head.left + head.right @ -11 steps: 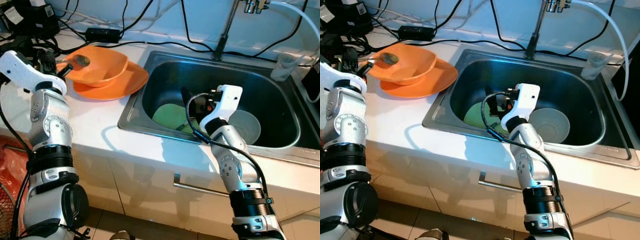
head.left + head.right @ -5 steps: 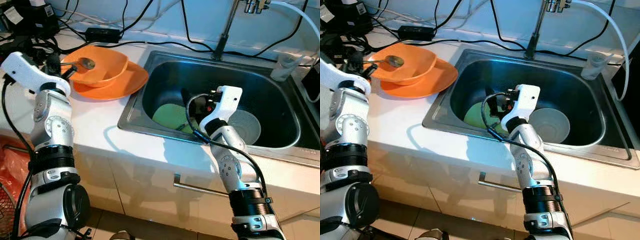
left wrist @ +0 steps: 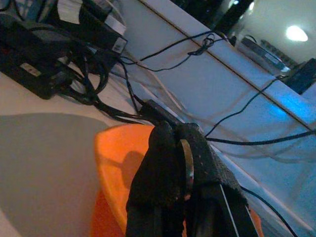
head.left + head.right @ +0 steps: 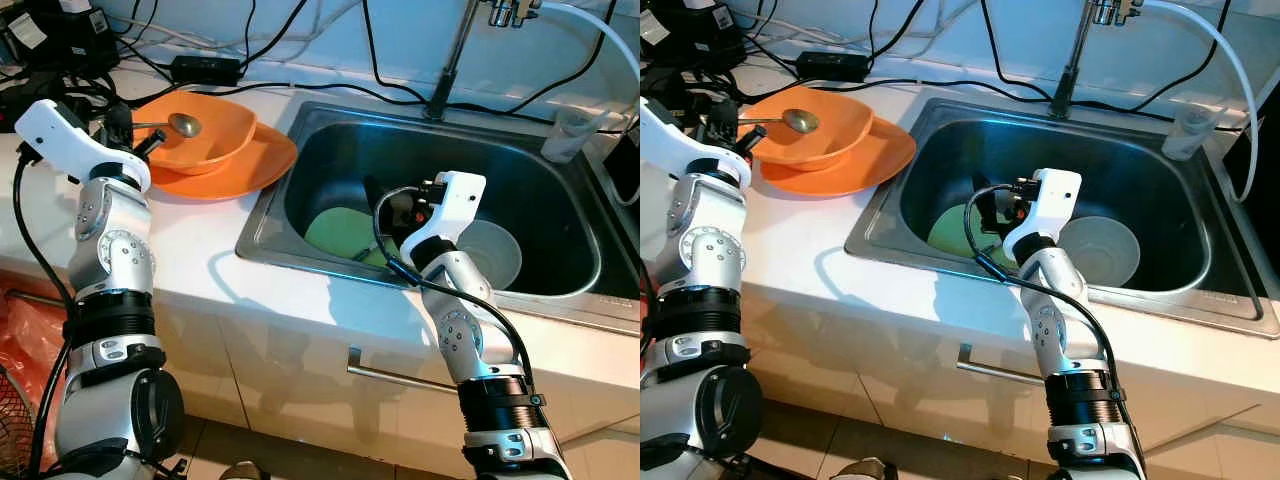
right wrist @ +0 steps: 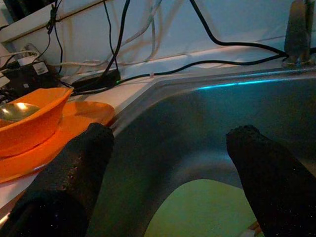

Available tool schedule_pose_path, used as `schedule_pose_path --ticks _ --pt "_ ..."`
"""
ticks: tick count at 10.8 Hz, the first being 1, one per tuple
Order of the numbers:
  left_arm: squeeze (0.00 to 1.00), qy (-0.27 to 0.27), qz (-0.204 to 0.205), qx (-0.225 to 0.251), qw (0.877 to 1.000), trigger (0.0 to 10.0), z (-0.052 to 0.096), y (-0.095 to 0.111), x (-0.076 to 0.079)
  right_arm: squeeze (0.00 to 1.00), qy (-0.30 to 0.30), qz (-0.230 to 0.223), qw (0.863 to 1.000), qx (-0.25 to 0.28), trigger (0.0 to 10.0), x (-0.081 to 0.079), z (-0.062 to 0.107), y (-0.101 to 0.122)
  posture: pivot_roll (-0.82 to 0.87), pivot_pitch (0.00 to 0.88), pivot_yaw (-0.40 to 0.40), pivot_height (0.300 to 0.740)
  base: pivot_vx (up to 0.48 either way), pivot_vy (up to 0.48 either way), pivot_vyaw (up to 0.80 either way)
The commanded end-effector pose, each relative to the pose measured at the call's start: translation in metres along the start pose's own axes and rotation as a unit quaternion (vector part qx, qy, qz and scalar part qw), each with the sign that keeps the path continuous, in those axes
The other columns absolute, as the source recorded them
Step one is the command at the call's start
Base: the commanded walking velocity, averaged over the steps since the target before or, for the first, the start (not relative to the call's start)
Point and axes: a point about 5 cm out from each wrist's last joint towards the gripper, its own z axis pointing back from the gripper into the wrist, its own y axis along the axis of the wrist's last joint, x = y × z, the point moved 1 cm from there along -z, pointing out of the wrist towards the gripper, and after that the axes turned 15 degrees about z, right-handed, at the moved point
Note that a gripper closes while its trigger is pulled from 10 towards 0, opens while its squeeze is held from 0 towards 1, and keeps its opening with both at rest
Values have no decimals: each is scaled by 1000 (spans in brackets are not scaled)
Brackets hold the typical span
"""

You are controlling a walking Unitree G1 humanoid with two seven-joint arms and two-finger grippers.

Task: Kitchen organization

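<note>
While your left gripper [image 4: 138, 142] stays pinched on the spoon [image 4: 172, 124], its bowl hangs over the orange bowl [image 4: 205, 128] stacked on the orange plate [image 4: 245, 165], handle running back toward the fingers. Your right gripper [image 5: 170, 163], fingers spread wide, hovers near the height of the sink [image 4: 530, 170] rim above the green plate [image 4: 340, 230]. The left wrist view shows metal between the pads; the head views show what lies beneath.

The white counter [image 4: 190, 240] bears an orange plate [image 4: 235, 170], black cables [image 4: 300, 90] and a sunken steel sink [image 4: 262, 225].
</note>
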Motion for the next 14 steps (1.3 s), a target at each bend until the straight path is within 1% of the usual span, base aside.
schedule_pose_path --ticks 1,3,5,6,7,9,11,12,13,14 --pt "0 -23 -6 -3 1000 0 0 -1 11 0 -6 -1 1000 11 10000 3 -2 6 95 33 -11 740 0 0 0" --pt "0 -39 -9 1 999 0 2 -2 18 0 -9 -1 1000 13 10000 4 -2 6 92 31 -9 740 0 0 0" --pt "0 -69 -22 10 997 0 3 0 32 0 -13 -4 1000 19 10000 6 -2 8 92 30 -7 740 0 0 0" --pt "0 -94 -35 6 995 0 6 -3 43 0 -16 -7 1000 23 10000 7 -1 9 93 30 -6 740 0 0 0" --pt "0 -129 -55 0 990 0 12 -10 58 0 -19 -8 999 26 10000 8 -1 10 93 29 -4 740 0 0 0" --pt "0 -173 -77 -15 982 0 24 -24 74 0 -23 -12 999 30 10000 9 -2 11 97 24 0 740 0 0 0" --pt "0 -198 -92 -39 975 0 38 -42 81 0 -25 -14 999 31 10000 8 -3 12 98 22 0 740 0 0 0" --pt "0 -200 -87 -45 975 0 41 -47 81 0 -25 -13 999 31 10000 8 -3 12 98 21 -2 740 0 0 0" --pt "0 -205 -69 -66 974 0 46 -56 82 0 -26 -13 999 34 10000 8 -3 12 97 19 -3 740 0 0 0" --pt "0 -209 -57 -78 973 0 48 -61 84 0 -26 -14 999 35 10000 9 -3 13 96 18 -3 740 0 0 0"
